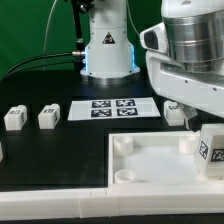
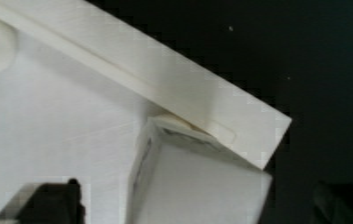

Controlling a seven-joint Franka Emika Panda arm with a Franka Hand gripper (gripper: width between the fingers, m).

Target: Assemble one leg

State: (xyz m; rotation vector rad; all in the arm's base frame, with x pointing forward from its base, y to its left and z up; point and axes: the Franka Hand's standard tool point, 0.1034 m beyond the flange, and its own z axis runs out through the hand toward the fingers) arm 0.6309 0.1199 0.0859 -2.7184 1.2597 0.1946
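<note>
Closest to the lens in the exterior view runs a low white rail [image 1: 50, 196] along the front of the black worktop [image 1: 40, 160]. Starting from that view's left, a first leg [image 1: 14, 118] and a second leg [image 1: 48, 116] stand loose and near each other, untouched. Next comes the marker board [image 1: 110, 108], in front of the robot's base [image 1: 106, 55]. Further right lies the big white panel [image 1: 150, 168]; the three corner sockets [image 1: 122, 145] that show look empty, so only one leg seems to stand in its corner yet. A third leg [image 1: 175, 113] stands just behind the panel, half hidden by the arm [image 1: 190, 50]. At the far right a fourth leg [image 1: 213, 150] sits under the arm over the panel's side, probably the one being worked; whether it is seated I cannot tell. In the wrist view two dark fingertips [image 2: 48, 202] stand well apart over the white panel, yet I cannot tell whether the jaws grip anything. Seating and tightening that leg appear left to do; the bulky arm is above and behind that corner.
</note>
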